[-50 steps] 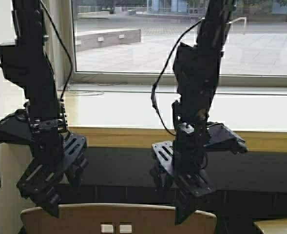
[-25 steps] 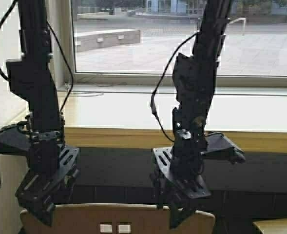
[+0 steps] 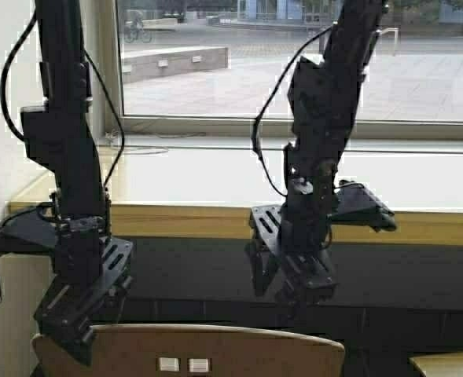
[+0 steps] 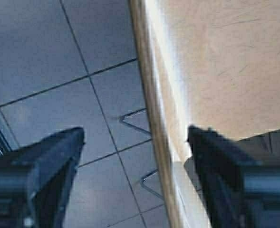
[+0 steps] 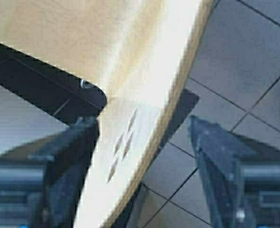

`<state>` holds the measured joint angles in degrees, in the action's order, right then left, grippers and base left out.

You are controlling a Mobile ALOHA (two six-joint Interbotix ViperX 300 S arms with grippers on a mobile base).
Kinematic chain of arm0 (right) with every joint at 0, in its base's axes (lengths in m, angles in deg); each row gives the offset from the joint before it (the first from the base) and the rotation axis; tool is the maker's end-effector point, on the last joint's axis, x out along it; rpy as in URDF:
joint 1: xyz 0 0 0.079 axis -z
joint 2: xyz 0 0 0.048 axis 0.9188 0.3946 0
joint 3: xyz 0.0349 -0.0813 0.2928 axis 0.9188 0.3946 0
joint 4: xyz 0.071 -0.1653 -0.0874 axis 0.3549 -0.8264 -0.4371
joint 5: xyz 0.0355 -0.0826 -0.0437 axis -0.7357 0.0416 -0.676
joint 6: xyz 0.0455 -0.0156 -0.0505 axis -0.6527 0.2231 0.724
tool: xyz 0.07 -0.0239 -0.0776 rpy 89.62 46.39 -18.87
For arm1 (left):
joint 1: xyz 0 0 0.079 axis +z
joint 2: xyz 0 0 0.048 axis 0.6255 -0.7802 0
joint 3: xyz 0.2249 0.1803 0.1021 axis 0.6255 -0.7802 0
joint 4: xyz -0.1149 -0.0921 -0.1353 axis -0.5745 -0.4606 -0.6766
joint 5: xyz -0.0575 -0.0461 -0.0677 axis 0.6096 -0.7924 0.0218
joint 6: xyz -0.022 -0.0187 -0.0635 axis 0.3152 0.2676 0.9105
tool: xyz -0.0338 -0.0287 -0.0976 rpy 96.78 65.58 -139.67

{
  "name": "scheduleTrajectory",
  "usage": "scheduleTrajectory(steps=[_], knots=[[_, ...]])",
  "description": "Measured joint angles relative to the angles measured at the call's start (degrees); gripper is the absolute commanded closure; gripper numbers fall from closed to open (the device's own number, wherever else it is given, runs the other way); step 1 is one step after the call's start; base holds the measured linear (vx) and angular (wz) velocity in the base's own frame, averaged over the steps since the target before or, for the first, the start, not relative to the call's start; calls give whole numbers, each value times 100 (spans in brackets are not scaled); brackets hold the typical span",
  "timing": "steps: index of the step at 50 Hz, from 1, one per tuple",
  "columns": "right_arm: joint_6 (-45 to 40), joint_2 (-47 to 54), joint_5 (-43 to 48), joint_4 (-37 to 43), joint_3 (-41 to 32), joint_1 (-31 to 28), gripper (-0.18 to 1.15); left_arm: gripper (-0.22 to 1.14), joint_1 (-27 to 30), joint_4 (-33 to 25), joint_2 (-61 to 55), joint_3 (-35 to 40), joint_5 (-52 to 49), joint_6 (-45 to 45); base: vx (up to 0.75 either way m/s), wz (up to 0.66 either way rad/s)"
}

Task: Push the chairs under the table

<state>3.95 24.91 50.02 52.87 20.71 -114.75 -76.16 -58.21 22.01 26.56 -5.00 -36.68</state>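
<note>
A tan plywood chair shows only its backrest (image 3: 239, 353) at the bottom of the high view, in front of the table (image 3: 200, 221) with its pale top and wood edge. My left gripper (image 3: 74, 338) hangs open at the backrest's left end. In the left wrist view the backrest's rim (image 4: 151, 118) runs between the fingers (image 4: 59, 156) of my left gripper (image 4: 135, 137). My right gripper (image 3: 294, 294) is open a little above the backrest's right part. From my right gripper (image 5: 142, 130), the backrest with its small cutouts (image 5: 123, 147) lies below, between the jaws.
A second chair's corner (image 3: 447, 364) shows at the bottom right. Behind the table is a wide window (image 3: 294, 71) with its sill. Dark space lies under the table. Grey floor tiles (image 4: 44, 57) and thin metal chair legs (image 4: 135, 118) are below.
My right gripper has moved away from the backrest's top edge and now hangs clear above it. My left arm has shifted slightly right, its gripper still at the backrest's left end.
</note>
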Motion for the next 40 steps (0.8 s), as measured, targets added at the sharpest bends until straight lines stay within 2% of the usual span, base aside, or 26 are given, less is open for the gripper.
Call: scheduleTrajectory(steps=[6, 28, 40], knots=[[0, 35, 62, -9, -158, 9, 4, -5, 97, 0, -123, 44, -9, 0, 0, 0], [0, 1406, -378, 352, -1160, 9, 4, -5, 308, 202, -246, 299, -18, 0, 0, -1], [0, 1512, -369, 272, -1248, -18, 4, -4, 396, 299, -378, 396, -26, 0, 1, 0]])
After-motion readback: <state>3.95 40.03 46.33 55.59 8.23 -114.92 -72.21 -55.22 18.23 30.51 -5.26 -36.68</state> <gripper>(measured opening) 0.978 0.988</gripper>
